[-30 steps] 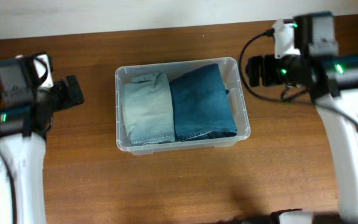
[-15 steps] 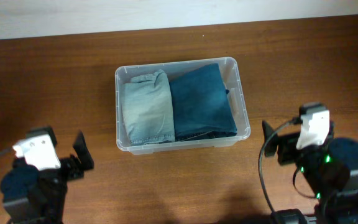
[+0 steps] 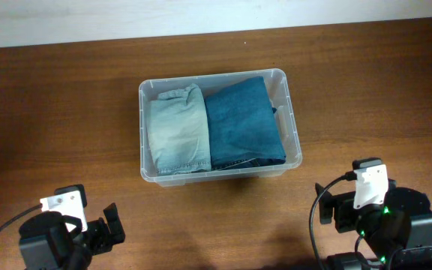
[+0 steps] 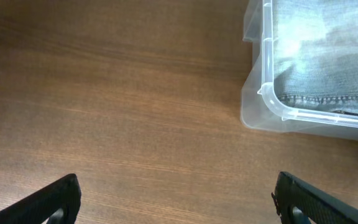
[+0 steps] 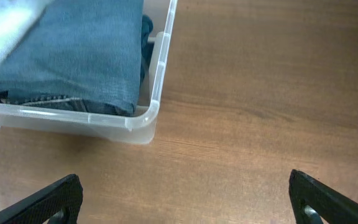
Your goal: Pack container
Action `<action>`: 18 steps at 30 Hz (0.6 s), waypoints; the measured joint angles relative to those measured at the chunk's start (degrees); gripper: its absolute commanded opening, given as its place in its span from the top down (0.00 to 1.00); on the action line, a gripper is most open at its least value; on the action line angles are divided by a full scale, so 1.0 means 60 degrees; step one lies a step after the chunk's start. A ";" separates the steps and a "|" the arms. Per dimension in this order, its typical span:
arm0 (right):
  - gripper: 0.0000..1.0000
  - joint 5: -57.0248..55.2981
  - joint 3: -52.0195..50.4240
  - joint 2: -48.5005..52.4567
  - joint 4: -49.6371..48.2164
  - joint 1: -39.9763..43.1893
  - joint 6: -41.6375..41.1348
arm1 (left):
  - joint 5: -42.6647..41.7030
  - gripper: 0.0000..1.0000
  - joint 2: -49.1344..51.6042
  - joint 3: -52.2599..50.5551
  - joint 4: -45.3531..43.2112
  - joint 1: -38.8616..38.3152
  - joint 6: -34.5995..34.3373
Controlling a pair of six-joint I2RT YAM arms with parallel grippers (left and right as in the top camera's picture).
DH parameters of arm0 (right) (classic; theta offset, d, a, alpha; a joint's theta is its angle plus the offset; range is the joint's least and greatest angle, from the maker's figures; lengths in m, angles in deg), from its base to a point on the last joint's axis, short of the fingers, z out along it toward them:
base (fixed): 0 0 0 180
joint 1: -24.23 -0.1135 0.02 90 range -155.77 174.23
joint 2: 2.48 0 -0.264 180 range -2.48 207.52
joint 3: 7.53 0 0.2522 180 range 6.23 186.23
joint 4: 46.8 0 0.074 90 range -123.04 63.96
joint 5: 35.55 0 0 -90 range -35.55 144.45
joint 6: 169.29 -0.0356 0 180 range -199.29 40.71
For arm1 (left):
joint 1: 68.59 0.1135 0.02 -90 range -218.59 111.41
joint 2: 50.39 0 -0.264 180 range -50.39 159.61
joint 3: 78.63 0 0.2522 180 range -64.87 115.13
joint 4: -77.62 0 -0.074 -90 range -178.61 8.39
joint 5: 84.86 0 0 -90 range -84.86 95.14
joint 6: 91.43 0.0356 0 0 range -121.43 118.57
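Observation:
The container (image 3: 142, 127), a clear plastic tub, stands in the middle of the wooden table. Folded light blue jeans (image 3: 177, 127) fill its left half and folded dark blue jeans (image 3: 242, 120) its right half. My left gripper (image 3: 111, 227) is held high at the front left, well away from the tub. In the left wrist view, the left gripper (image 4: 182, 202) is open over bare wood, facing the container's near left corner (image 4: 272, 99). My right gripper (image 3: 325, 211) is at the front right. From its wrist the right gripper (image 5: 185, 202) is open and empty, facing the container's near right corner (image 5: 157, 106).
Brown wooden table (image 3: 366, 97) runs all round the tub. A pale wall (image 3: 126, 19) borders the far edge. The arm bases sit at the front corners.
Both arms have drawn back from the container's sides to the front edge of the table. Both grippers stayed open. The jeans and tub have not moved.

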 measured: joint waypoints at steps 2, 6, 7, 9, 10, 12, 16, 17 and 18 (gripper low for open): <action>0.01 -0.0022 0.0000 0.0000 0.0058 0.0000 0.0004 | -0.0004 0.01 0.0000 0.0000 0.0004 0.0000 0.0000; 0.01 -0.0022 -0.0025 -0.0277 0.0102 0.0000 0.0007 | -0.0004 0.01 0.0000 0.0000 0.0004 0.0000 0.0000; 0.02 -0.0025 -0.0036 -0.0495 0.0113 0.0000 0.0015 | 0.0000 0.00 0.0000 0.0000 0.0004 0.0000 0.0000; 0.01 -0.0025 -0.0106 -0.0878 -0.0022 0.0000 0.0033 | -0.0004 0.01 0.0000 0.0000 -0.0007 0.0000 0.0000; 0.02 -0.0025 -0.0244 -0.1286 -0.0193 0.0000 0.0044 | -0.0004 0.01 0.0004 0.0000 0.0000 0.0000 0.0000; 0.01 -0.0029 -0.0645 -0.2073 -0.0754 0.0000 0.0131 | 0.0000 0.01 0.0000 0.0000 0.0000 0.0000 0.0000; 0.02 -0.0011 -0.1982 -0.3734 -0.2397 0.0000 0.0200 | -0.0004 0.01 0.0000 -0.0004 0.0004 0.0000 0.0000; 0.02 0.0029 -0.2404 -0.4091 -0.2801 0.0000 0.0215 | -0.0004 0.01 0.0004 -0.0004 0.0004 0.0000 0.0000; 0.02 0.0091 -0.2758 -0.4295 -0.3151 0.0000 0.0215 | -0.0004 0.01 0.0004 -0.0004 0.0004 0.0000 0.0000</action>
